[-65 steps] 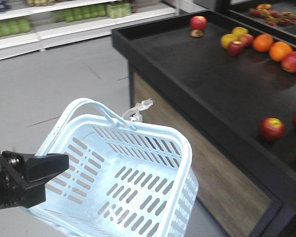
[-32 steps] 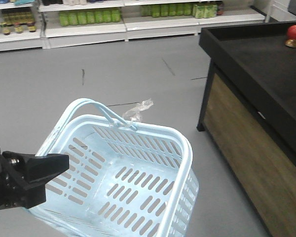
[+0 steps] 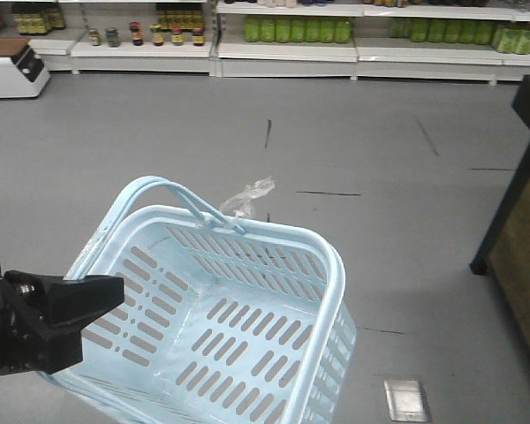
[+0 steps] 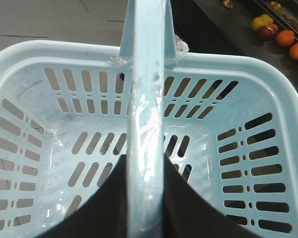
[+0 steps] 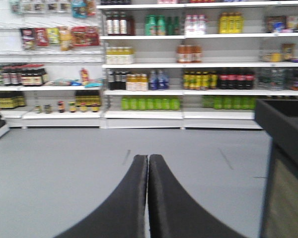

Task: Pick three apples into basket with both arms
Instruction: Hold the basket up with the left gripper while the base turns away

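Shelving [image 3: 283,46] beyond basket [image 3: 238,252], counter [image 3: 526,238] at right

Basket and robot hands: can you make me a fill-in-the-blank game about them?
The basket has nothing in it, so it is ___.
The left hand is shut on the basket's ___.
The right hand holds nothing; its fingers are pressed ___.
Missing words: empty, handle, together.
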Robot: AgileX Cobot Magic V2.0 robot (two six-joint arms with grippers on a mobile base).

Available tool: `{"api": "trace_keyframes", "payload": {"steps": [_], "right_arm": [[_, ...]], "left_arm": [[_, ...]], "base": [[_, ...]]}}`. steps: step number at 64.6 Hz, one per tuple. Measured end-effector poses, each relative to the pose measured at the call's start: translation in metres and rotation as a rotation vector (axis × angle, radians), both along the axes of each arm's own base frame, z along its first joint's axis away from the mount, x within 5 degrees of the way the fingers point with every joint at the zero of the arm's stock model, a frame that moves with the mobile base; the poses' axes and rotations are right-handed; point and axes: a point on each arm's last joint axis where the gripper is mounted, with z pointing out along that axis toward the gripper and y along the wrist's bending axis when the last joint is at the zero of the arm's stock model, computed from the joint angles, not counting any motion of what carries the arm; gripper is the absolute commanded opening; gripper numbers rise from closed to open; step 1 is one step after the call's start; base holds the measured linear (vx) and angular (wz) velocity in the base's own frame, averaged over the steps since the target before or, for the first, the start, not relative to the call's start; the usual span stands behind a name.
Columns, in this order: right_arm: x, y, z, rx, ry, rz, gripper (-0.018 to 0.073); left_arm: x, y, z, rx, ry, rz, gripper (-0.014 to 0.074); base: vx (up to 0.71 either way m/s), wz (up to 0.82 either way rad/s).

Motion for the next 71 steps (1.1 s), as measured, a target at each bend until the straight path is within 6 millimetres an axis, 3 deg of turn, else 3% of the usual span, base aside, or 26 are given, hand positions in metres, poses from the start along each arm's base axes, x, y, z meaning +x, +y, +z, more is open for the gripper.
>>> {"api": "trace_keyframes", "payload": {"steps": [39, 71], "right_arm": [[0.0000, 0.0000, 0.0000, 0.000, 0.000, 0.000, -0.0009], [0.0000, 0.0000, 0.0000, 0.000, 0.000, 0.000, -0.0009]], "left_arm": [[-0.0004, -0.0002, -0.0003, 0.001, 0.004, -0.004, -0.0008], [-0.0004, -0.0002, -0.0003, 0.001, 0.004, -0.004, -0.0008]], "base": [[0.19, 0.53], [0.26, 0.00]]}}
